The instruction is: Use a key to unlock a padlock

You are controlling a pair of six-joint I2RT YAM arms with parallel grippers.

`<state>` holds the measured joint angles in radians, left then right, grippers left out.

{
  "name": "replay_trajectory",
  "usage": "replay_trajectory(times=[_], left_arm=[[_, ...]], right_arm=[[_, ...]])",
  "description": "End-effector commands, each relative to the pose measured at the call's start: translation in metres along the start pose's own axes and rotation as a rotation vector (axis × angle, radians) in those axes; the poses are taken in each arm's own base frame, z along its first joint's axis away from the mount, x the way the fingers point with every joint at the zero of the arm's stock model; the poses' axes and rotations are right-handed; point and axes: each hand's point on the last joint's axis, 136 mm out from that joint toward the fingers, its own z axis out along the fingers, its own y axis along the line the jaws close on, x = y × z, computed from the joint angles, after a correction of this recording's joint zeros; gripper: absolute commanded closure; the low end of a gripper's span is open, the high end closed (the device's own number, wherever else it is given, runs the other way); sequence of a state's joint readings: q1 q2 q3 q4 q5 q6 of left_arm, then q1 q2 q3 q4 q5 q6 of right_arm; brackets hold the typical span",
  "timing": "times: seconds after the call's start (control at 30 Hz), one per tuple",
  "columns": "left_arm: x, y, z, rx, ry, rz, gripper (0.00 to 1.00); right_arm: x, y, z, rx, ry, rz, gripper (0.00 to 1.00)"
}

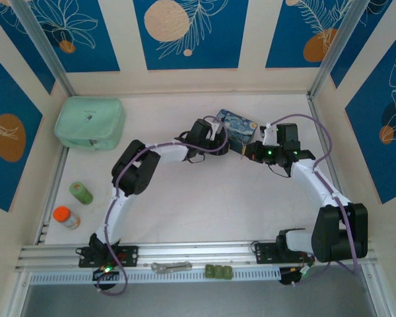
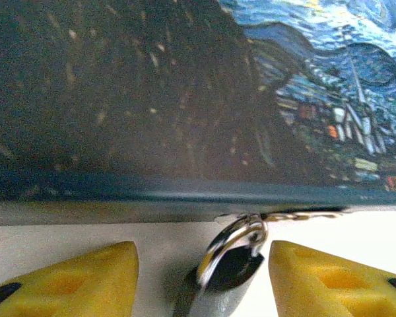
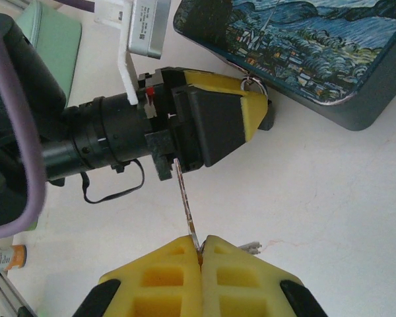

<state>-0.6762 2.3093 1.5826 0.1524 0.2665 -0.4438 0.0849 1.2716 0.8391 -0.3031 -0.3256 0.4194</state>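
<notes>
The left claw (image 2: 204, 267) stands about half open over the white surface (image 3: 317, 218), its yellow foam pads (image 2: 86, 277) one on each side of the small dark metal padlock (image 2: 221, 284). A gap shows on both sides, so it has hold of nothing. The padlock lies on the surface just beside the side wall of the blue-and-yellow painted rectangular tin (image 2: 152, 99). Its thin silvery shackle (image 2: 241, 231) is hooked at the tin's lower edge.

The padlock looks hard, light and smooth, and because it hangs loosely by the shackle it will likely swing or twist when pushed. The best hold is across the flat sides of its body, low enough to steady it but leaving the keyhole end free. The tin also looks light and may slide if the lock is pulled.

Further right, the right claw (image 3: 199, 247) is fully closed on the thin silvery metal key (image 3: 185, 198). The blade sticks out of the pads towards the left claw, its tip close to that claw's side. The key is stiff but thin and slick, so it could pivot in the soft foam if it meets the lock off-line.
</notes>
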Motion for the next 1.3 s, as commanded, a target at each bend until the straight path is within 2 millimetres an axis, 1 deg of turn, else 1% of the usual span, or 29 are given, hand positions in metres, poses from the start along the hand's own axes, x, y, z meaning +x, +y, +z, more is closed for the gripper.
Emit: replay_trajectory(times=[0.0,0.1,0.17,0.27,0.4,0.53,0.63,0.73,0.8,0.83,0.87,0.9,0.97,1.0,1.17,1.27], left_arm=[[0.009,0.017,0.013,-0.044,-0.012,-0.002,0.46],[0.016,0.011,0.021,-0.003,0.021,-0.021,0.47],[0.021,0.006,0.022,0.01,0.036,-0.02,0.49],[0.031,0.0,0.019,0.029,0.059,-0.027,0.53],[0.049,-0.008,0.016,0.053,0.091,-0.052,0.59],[0.06,-0.01,0.013,0.054,0.102,-0.067,0.59],[0.063,-0.009,0.014,0.054,0.104,-0.077,0.59],[0.061,-0.011,0.014,0.056,0.103,-0.079,0.62],[0.06,-0.012,0.011,0.057,0.105,-0.085,0.62],[0.061,-0.012,0.01,0.056,0.107,-0.09,0.6],[0.06,-0.014,0.007,0.058,0.107,-0.094,0.53],[0.06,-0.015,0.005,0.061,0.108,-0.099,0.49],[0.06,-0.017,0.001,0.066,0.106,-0.111,0.47],[0.06,-0.017,0.0,0.069,0.106,-0.114,0.47],[0.063,-0.018,0.002,0.074,0.11,-0.122,0.59],[0.065,-0.016,0.004,0.07,0.115,-0.121,0.63]], right_arm=[[0.005,0.007,-0.002,-0.033,0.007,0.001,1.0],[0.005,0.007,0.0,-0.036,0.011,0.005,1.0],[0.006,0.007,0.0,-0.035,0.014,0.006,1.0],[0.007,0.005,0.0,-0.03,0.011,0.005,1.0],[0.007,0.005,0.002,-0.034,0.012,0.008,1.0],[0.007,0.004,0.004,-0.036,0.017,0.013,1.0],[0.008,0.004,0.005,-0.037,0.02,0.014,1.0],[0.009,0.005,0.005,-0.038,0.022,0.016,1.0],[0.009,0.005,0.004,-0.037,0.022,0.014,1.0],[0.009,0.005,0.004,-0.035,0.02,0.014,1.0],[0.009,0.004,0.004,-0.034,0.02,0.015,1.0],[0.009,0.004,0.003,-0.034,0.019,0.014,1.0],[0.009,0.004,0.004,-0.035,0.021,0.015,1.0],[0.008,0.004,0.005,-0.035,0.02,0.015,1.0],[0.007,0.006,0.005,-0.042,0.02,0.014,1.0],[0.007,0.006,0.004,-0.041,0.018,0.011,1.0]])
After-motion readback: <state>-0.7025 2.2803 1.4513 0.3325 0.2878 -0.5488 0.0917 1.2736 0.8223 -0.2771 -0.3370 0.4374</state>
